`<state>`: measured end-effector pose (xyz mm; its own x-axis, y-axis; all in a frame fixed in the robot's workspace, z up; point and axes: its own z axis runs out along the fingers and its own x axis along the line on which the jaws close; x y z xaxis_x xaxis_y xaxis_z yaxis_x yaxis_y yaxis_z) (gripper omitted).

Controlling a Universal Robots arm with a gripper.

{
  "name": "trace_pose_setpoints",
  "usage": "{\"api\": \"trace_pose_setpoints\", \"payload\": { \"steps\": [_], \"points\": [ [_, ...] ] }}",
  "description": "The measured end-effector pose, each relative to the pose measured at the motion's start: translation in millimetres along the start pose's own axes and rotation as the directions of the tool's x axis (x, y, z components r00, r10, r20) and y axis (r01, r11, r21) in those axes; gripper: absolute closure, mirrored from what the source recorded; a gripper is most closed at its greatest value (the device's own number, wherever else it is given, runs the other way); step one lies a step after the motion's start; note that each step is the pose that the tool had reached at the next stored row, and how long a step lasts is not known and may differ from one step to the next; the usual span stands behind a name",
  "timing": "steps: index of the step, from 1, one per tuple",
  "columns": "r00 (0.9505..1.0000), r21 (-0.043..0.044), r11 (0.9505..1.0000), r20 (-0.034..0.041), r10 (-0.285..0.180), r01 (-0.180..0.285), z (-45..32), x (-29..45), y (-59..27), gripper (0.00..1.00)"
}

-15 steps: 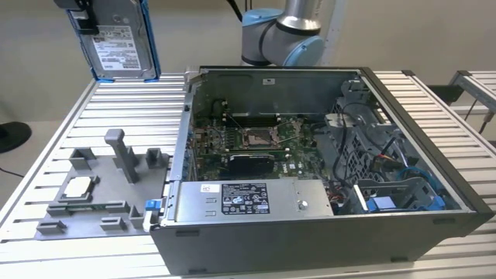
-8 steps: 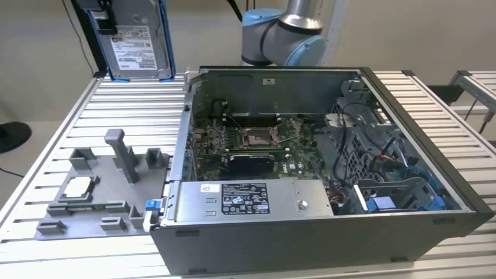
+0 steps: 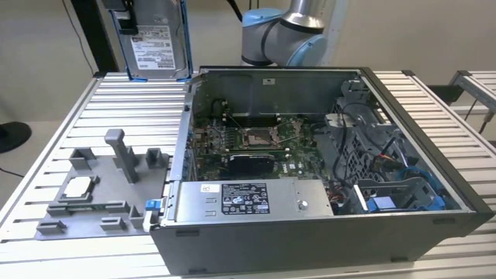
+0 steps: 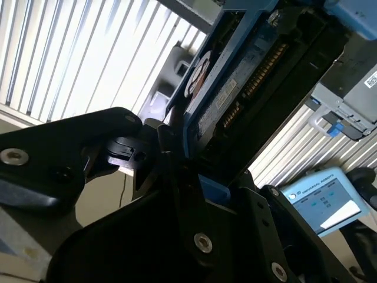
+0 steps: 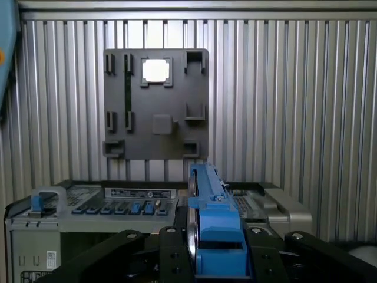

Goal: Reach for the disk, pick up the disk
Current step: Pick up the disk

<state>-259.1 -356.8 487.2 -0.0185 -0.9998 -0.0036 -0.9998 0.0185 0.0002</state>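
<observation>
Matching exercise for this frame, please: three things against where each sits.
1. flat silver-grey metal disk with blue plastic rails
2. small white-topped square chip
3. grey metal box with black-and-white label

A. in the open dark-grey computer case
B. held upright in the black gripper
C. on the grey plastic fixture plate

Pairs: 1-B, 2-C, 3-A

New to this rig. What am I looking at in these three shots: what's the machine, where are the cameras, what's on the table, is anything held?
This is one robot arm with a two-finger gripper. The exterior view comes from a camera off the arm; both wrist views come from cameras riding near its wrist. On the slatted table sit an open computer case and a grey fixture plate carrying a small white-topped chip. The gripper is shut on the disk, a silver drive with blue rails, held up above the table.
</observation>
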Motion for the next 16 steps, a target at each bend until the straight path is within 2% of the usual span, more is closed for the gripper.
{"api": "trace_pose_setpoints", "payload": {
  "steps": [16],
  "points": [
    [1.0000,0.0000,1.0000,0.0000,0.000,0.000,0.0,-1.1,-59.3,1.00]
  ]
}}
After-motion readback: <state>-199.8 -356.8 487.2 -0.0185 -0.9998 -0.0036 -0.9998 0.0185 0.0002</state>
